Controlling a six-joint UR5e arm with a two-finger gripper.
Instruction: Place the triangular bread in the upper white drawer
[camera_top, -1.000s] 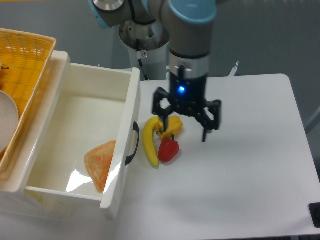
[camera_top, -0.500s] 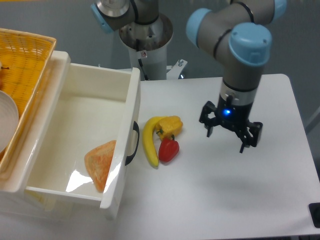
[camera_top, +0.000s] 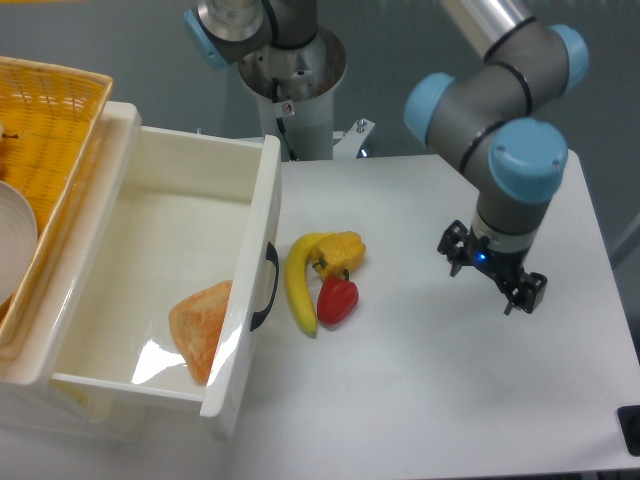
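Observation:
The triangular bread (camera_top: 201, 325), an orange-tan wedge, lies inside the upper white drawer (camera_top: 262, 215), near its front right corner. The drawer is pulled open, with a dark curved handle (camera_top: 268, 288) on its front. My gripper (camera_top: 488, 283) is open and empty, hovering well above the table on the right side, far from the drawer and the bread.
A banana (camera_top: 299, 282), a yellow bell pepper (camera_top: 341, 249) and a red pepper (camera_top: 337, 298) lie on the table just right of the drawer front. A yellow woven basket (camera_top: 45, 120) with a white dish sits at the left, above the drawer.
My arm has swung right, from above the banana and peppers to the right side of the table. The gripper stays open and empty. The bread has not moved.

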